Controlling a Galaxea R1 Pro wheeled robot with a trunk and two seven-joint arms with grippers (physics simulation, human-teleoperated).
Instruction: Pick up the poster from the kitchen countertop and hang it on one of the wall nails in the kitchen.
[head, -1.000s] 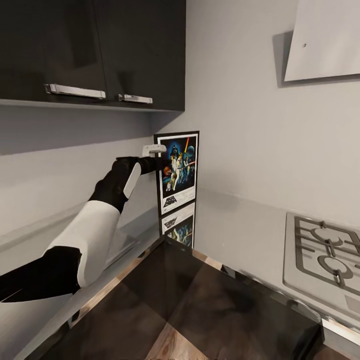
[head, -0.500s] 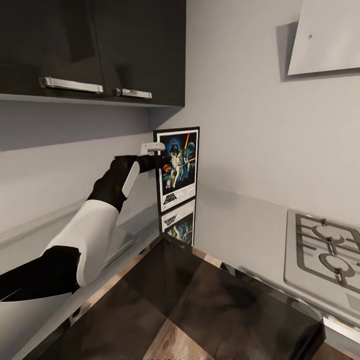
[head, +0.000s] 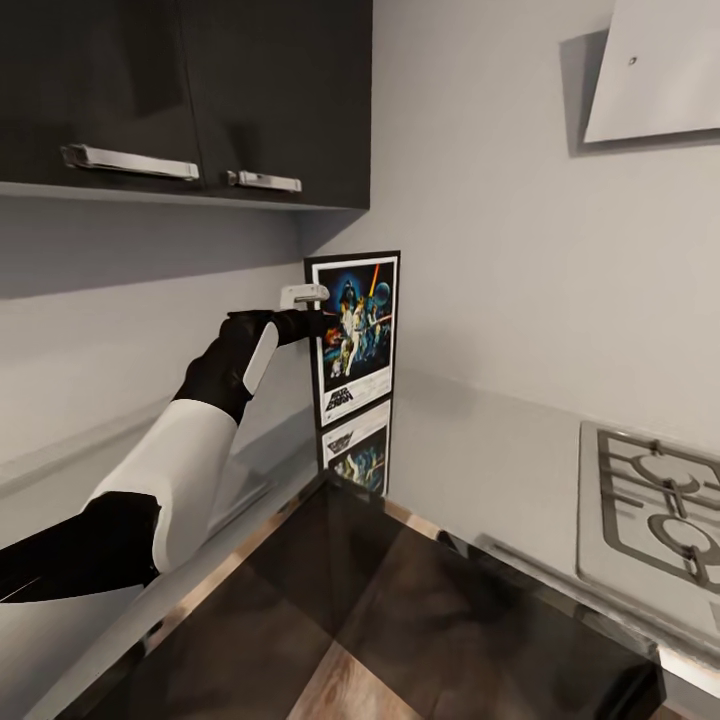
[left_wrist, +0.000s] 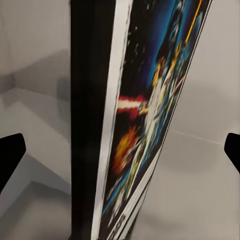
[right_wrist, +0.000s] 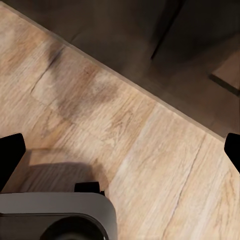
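The poster (head: 356, 335) stands upright in the corner on the grey countertop (head: 480, 470), mirrored in its surface. The left hand (head: 322, 326) reaches its left edge, fingers spread wide and released; in the wrist view (left_wrist: 135, 120) the poster sits between them. The right hand (right_wrist: 120, 150) hangs released over wooden floor (right_wrist: 150, 125). The hob (head: 660, 505) is cut off.

The left arm (head: 170, 470) has a glossy black upper segment, a smooth white forearm shell and a black wrist with a white side panel. The left gripper (head: 318, 322) is black, topped by a small pale grey block.
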